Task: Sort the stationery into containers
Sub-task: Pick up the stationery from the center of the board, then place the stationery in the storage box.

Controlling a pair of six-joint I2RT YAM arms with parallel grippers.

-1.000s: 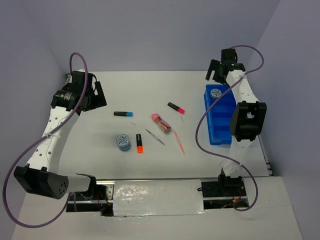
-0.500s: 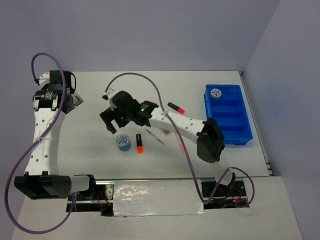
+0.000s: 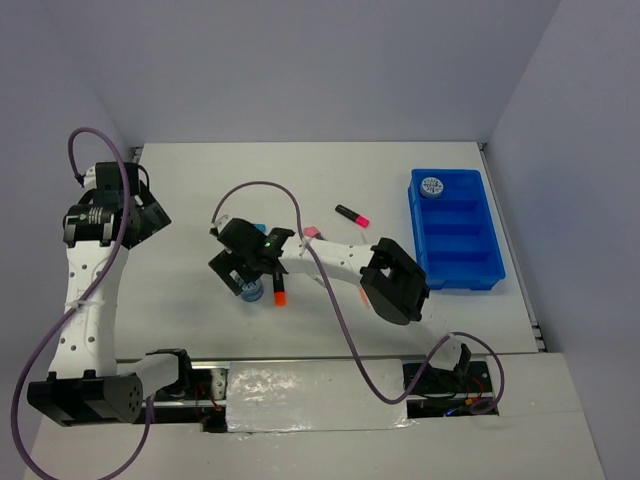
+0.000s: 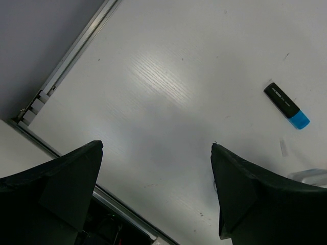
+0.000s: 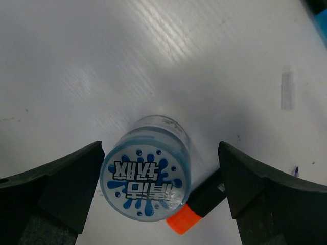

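Your right gripper [image 5: 159, 171] is hovering with its jaws spread wide, straddling a round tub that is standing on the table [image 5: 153, 61]; neither finger is touching it. An orange marker [image 5: 190, 218] is lying just beside that tub, and you cannot tell whether they are touching. From above, the right arm is reaching across to the table's left-centre, hiding most of the tub. Your left gripper [image 4: 156, 173] is hanging spread too, holding nothing, near the far left edge, with a blue marker [image 4: 287, 105] lying well apart from it. The tray [image 3: 455, 262] is sitting at the right, with a second tub standing in its farthest compartment. A pink marker [image 3: 352, 215] is lying between tray and arm.
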